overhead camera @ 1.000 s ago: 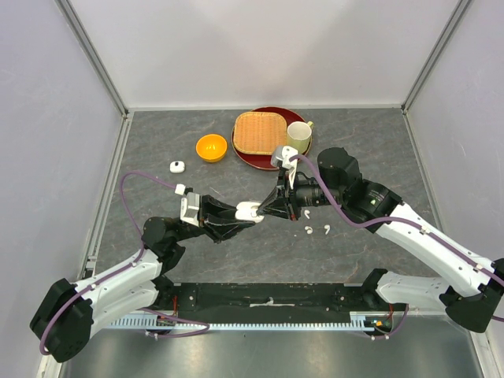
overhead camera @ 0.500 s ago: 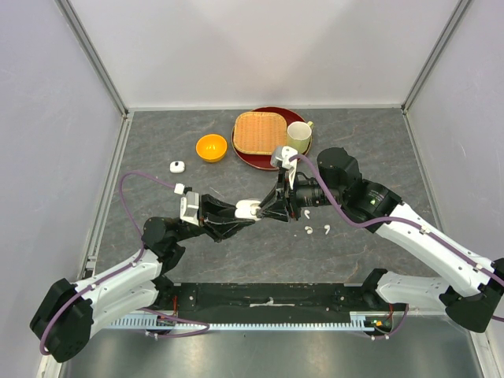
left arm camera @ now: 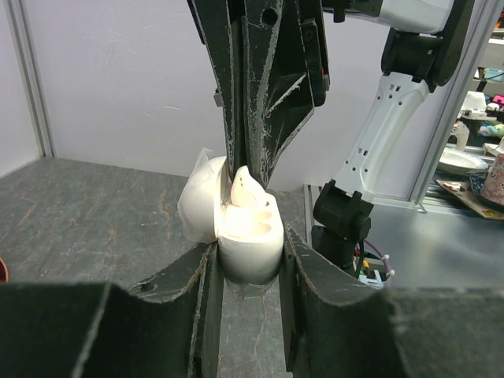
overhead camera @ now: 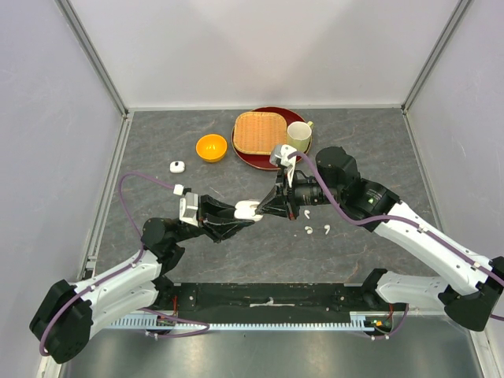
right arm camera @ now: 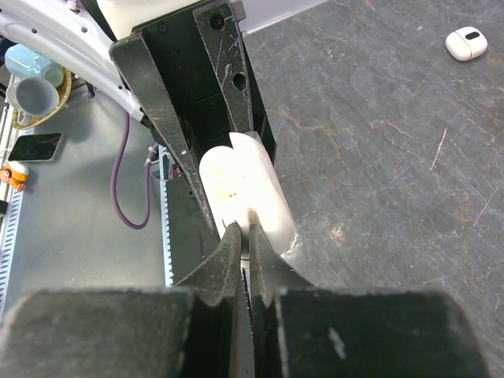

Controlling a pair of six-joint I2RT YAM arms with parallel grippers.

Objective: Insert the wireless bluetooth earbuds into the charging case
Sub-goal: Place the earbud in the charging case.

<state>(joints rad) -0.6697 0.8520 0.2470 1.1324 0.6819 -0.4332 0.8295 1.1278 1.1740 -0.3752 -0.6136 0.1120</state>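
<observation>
Grey stone-look table (overhead camera: 378,150), white walls. Left gripper (overhead camera: 246,210) at mid-table, clamped on the open case (left arm camera: 250,240), which is held off the surface. Right gripper (right arm camera: 246,230) tips together at the case mouth, touching an earbud (left arm camera: 246,189) seated partly in a slot; cannot tell if it is pinched. Loose earbuds (overhead camera: 308,231) lie just right of the grippers. Second case (overhead camera: 177,166) far left, closed, near the bowl (overhead camera: 211,147).

Earbuds (overhead camera: 325,229): four; cases (overhead camera: 177,166): two; bowl (overhead camera: 211,147), basket (overhead camera: 258,131), plate (overhead camera: 260,163), mug (overhead camera: 298,135): one each.
</observation>
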